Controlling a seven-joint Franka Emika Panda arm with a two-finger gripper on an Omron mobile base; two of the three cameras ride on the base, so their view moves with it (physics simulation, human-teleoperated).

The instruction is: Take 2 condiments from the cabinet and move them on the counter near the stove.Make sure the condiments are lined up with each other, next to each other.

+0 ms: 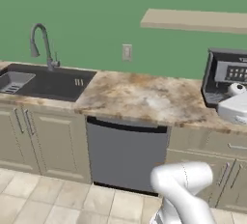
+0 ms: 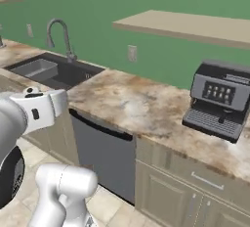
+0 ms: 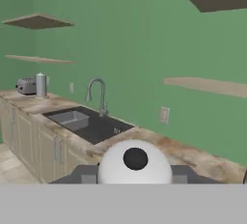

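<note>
The hand is hidden, so I cannot tell whether it is clenched or released. A bare tan wall shelf (image 2: 190, 26) hangs above the marbled worktop (image 1: 140, 97) (sink (image 1: 43, 82) at left, coffee machine (image 2: 219, 99) at right). Below sits a grey dishwasher (image 1: 126, 155).

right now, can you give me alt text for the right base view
A marbled counter runs along a green wall, with a dark sink and curved faucet at left and a black coffee machine at right. A tan wall shelf hangs above; the white robot arm rises at lower left.
</note>
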